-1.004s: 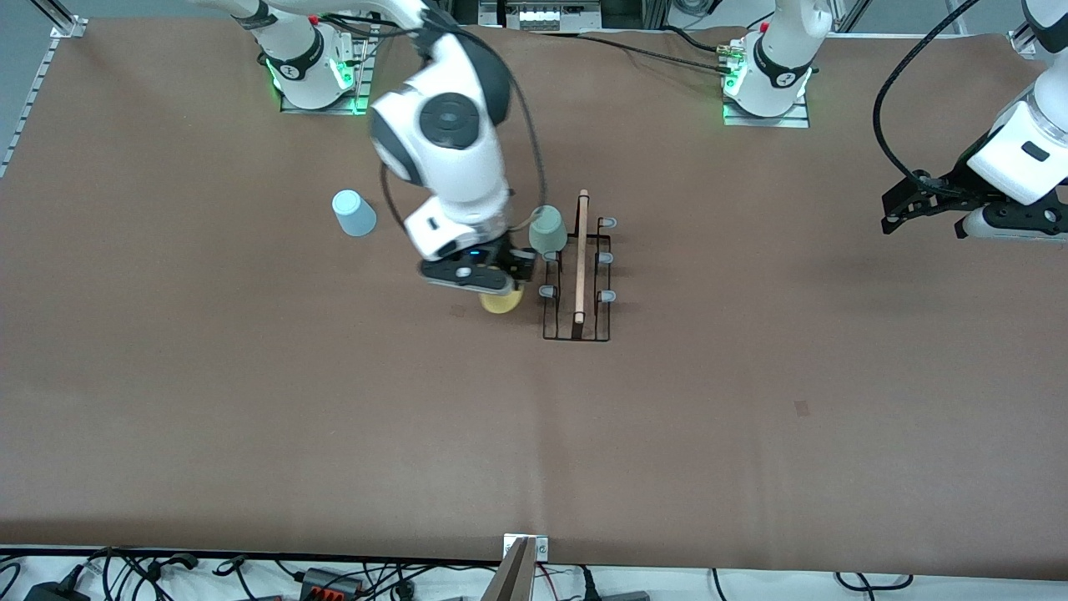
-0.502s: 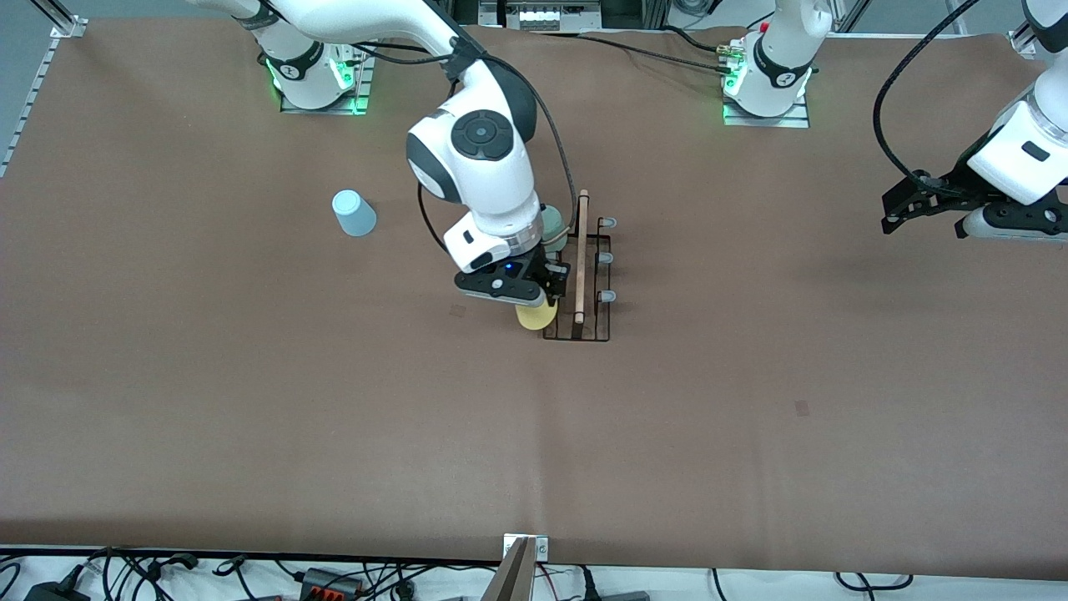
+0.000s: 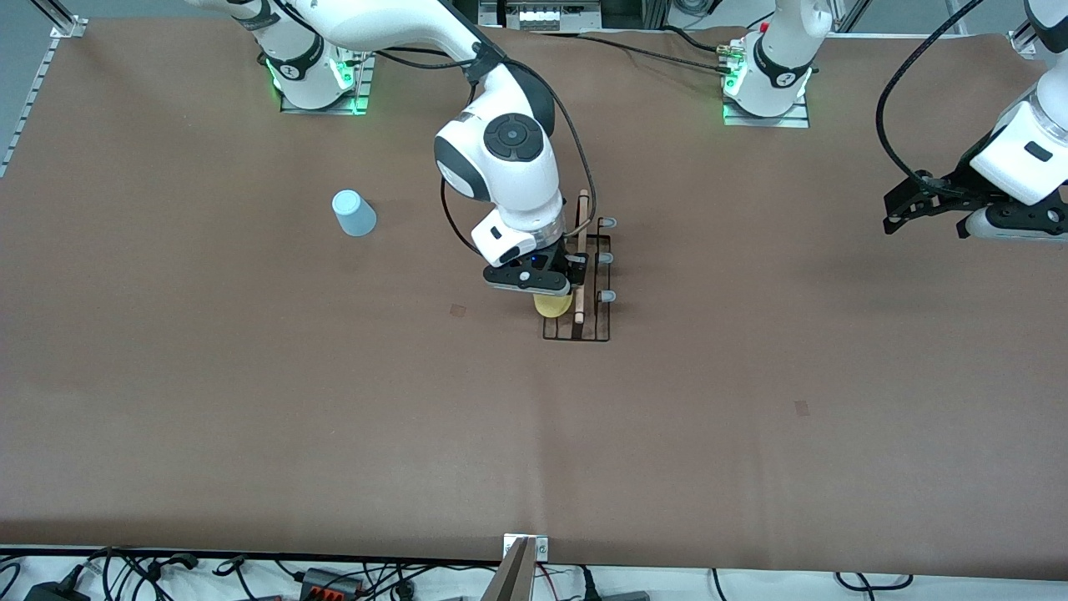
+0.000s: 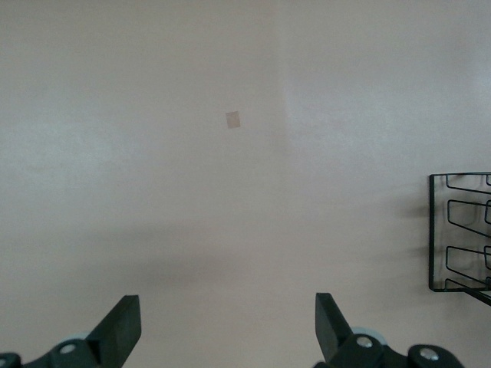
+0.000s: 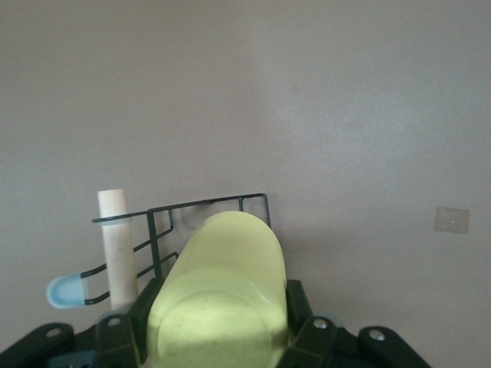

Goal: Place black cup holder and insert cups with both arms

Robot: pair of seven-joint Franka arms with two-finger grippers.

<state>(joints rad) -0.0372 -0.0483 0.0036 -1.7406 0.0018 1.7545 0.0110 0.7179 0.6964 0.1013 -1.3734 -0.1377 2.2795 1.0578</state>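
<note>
Front view: green cup hidden under right arm (image 3: pixel 501 159)

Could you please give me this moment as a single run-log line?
right gripper: shut on yellow cup, over black cup holder | left gripper: open, waiting | blue cup: on table

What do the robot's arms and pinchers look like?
Both arms are white and rounded, with black bands at the joints and black cables looping off them. The right gripper and left gripper are black, each with two fingers. Green lights glow at both bases.
</note>
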